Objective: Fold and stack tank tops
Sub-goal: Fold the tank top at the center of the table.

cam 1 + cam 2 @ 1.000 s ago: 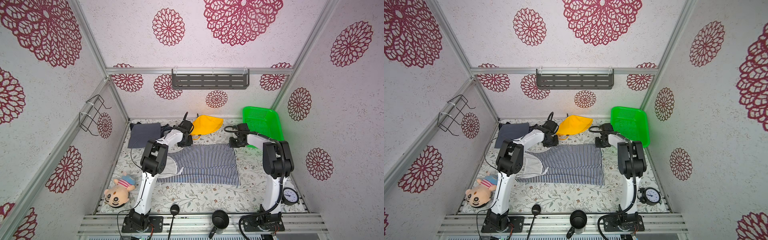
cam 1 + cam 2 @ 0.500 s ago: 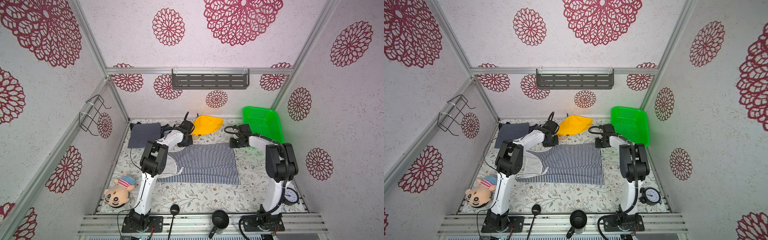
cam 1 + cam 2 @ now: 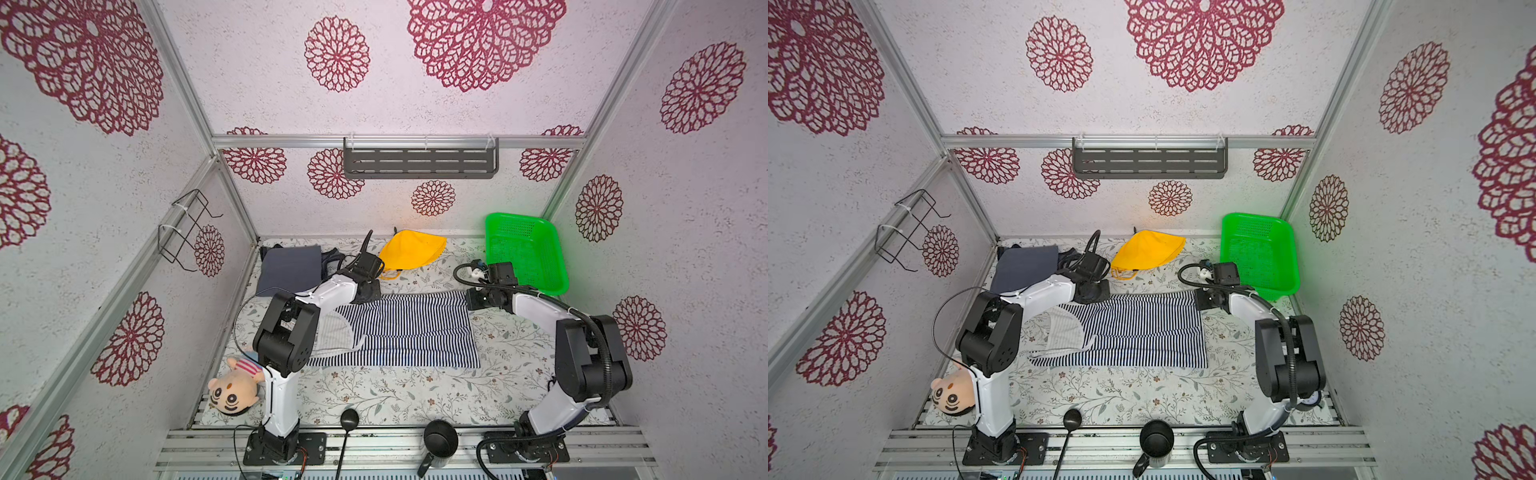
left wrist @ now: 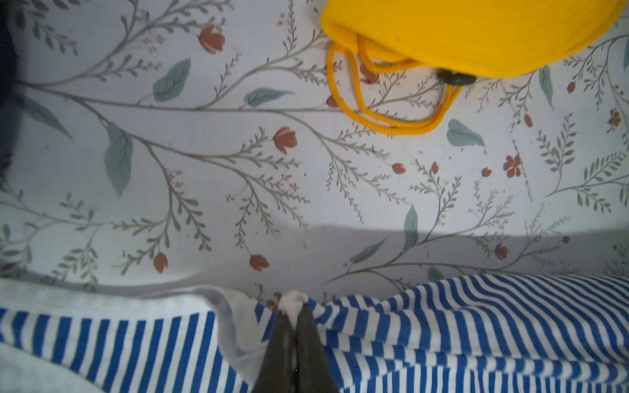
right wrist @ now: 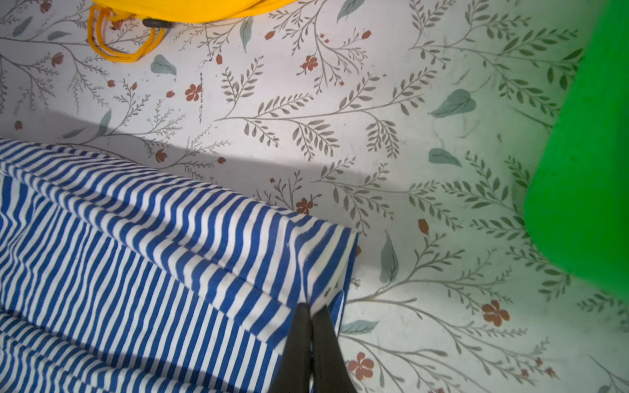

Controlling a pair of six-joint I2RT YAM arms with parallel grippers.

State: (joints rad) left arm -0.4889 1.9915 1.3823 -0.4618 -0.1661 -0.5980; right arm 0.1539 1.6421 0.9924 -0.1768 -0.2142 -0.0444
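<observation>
The navy-and-white striped tank top (image 3: 399,332) (image 3: 1133,332) lies spread flat mid-table. My left gripper (image 4: 293,310) is shut on a white-trimmed bit of its far left edge (image 4: 292,301), where the cloth bunches up. My right gripper (image 5: 310,308) is shut on the far right corner (image 5: 326,258), which rises in a fold. In both top views the left gripper (image 3: 370,291) (image 3: 1096,291) and the right gripper (image 3: 471,299) (image 3: 1200,299) sit at the two ends of the far edge. The slate grey-blue tank top (image 3: 291,266) (image 3: 1025,266) lies folded at the back left.
A yellow cloth hat (image 3: 411,249) with a cord (image 4: 384,119) lies just behind the striped top. A green basket (image 3: 523,253) stands back right. A plush doll (image 3: 235,395) lies front left. A ladle (image 3: 349,417) and a black mug (image 3: 440,436) sit at the front rail.
The left jaws have closed on the striped top's edge. The right arm's elbow has swung out toward the front while its gripper stays at the far right corner.
</observation>
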